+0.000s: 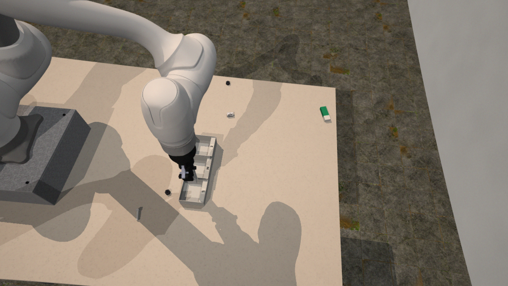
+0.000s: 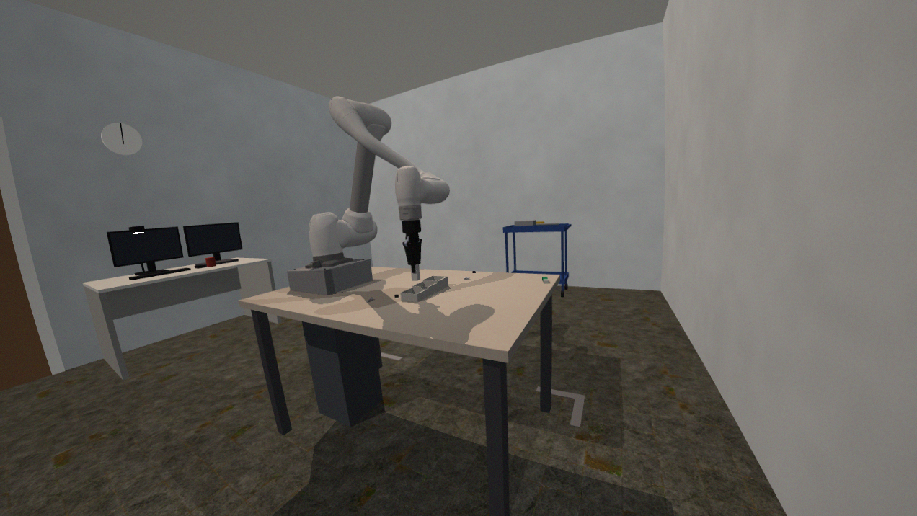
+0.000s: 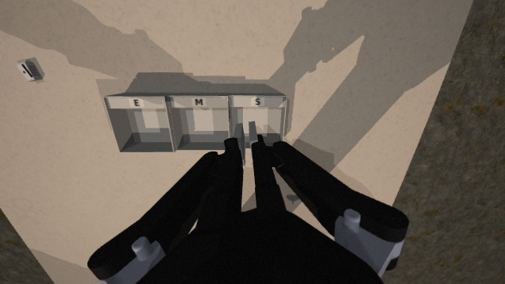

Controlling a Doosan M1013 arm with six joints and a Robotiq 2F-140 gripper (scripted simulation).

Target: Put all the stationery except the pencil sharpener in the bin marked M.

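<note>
The joined grey bins marked E (image 1: 212,146) (image 3: 136,102), M (image 1: 207,168) (image 3: 198,102) and S (image 1: 203,191) (image 3: 257,101) stand flat on the table. I see no thing in E or M; my fingers hide part of S. My gripper (image 1: 195,177) (image 2: 415,275) (image 3: 247,132) is shut but for a narrow gap, with nothing visible between its fingers. It hangs above the bins, its tips across S in the wrist view. A green and white eraser (image 1: 324,113) (image 2: 545,279) lies near the table's right edge. The pencil sharpener (image 1: 230,114) (image 2: 466,278) (image 3: 29,71) lies beyond the E end.
One black nut (image 1: 167,192) (image 2: 396,295) lies beside the S end. Another black nut (image 1: 227,82) (image 2: 473,272) lies near the far table edge. A grey screw (image 1: 138,213) (image 3: 293,198) lies between the arm's base (image 1: 42,152) and the near edge.
</note>
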